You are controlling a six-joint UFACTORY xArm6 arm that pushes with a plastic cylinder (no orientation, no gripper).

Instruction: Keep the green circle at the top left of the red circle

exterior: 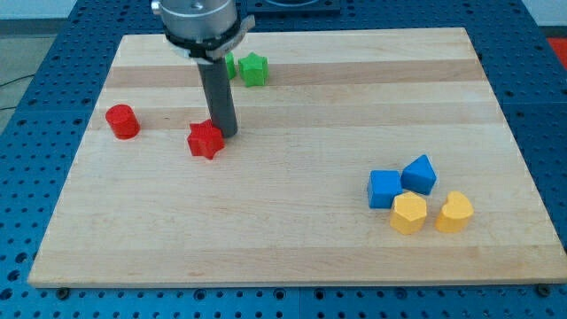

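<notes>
The red circle [122,121] stands near the board's left edge. The green circle [229,66] is mostly hidden behind my rod near the view's top; only a green sliver shows. A green star [254,69] sits just right of it. My tip [225,133] rests at the upper right side of a red star [205,140], touching or nearly touching it. The tip is well to the right of the red circle and below the green circle.
At the view's lower right is a cluster: a blue cube [384,189], a blue triangular block [419,174], a yellow hexagon [408,213] and a yellow heart [454,213]. The wooden board [292,248] lies on a blue perforated table.
</notes>
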